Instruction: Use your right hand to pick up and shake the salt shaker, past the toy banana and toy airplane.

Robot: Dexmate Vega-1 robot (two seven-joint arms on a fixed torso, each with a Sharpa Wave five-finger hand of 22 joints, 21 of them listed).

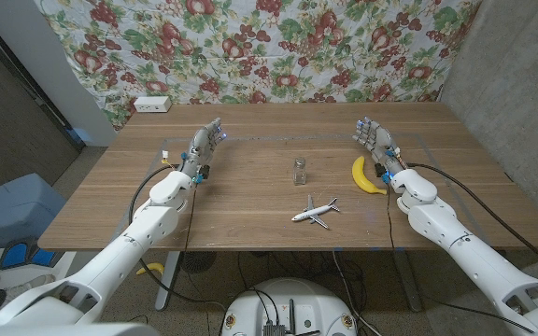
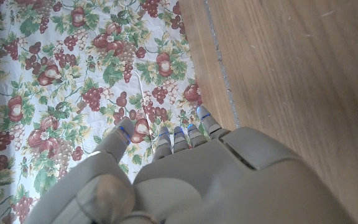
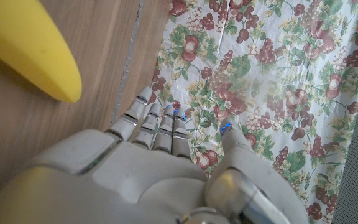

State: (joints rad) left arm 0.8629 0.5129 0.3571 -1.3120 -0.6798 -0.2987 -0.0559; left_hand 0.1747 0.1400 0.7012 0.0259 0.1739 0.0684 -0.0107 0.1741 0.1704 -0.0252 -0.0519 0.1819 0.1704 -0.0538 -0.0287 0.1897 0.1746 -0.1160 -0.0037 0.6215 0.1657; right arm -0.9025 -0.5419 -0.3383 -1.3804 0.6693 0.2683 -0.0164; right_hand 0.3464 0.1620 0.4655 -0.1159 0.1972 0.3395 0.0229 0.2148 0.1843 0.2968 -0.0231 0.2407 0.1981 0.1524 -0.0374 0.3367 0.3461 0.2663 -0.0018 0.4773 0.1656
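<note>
**Both hands wait apart, salt shaker untouched at mid-table**

We see our right hand point(image 1: 374, 138) on the right side of the wooden table point(image 1: 250, 201), fingers stretched out toward the far edge and holding nothing. Just beside it, toward the middle, lies the yellow toy banana point(image 1: 367, 176); the right wrist view shows the banana's tip point(image 3: 55, 81) close to our fingers point(image 3: 157, 124) but apart from them. Further left, near the centre, the small clear glass salt shaker point(image 1: 300, 171) stands upright. Nearer to us than the shaker lies the white toy airplane point(image 1: 316, 212). On the left side our left hand point(image 1: 204, 147) also reaches toward the far edge, fingers extended, empty. Behind the table hangs a floral fruit-print cloth point(image 1: 269, 47), and a small white box point(image 1: 152, 105) sits at the far left corner.
</note>
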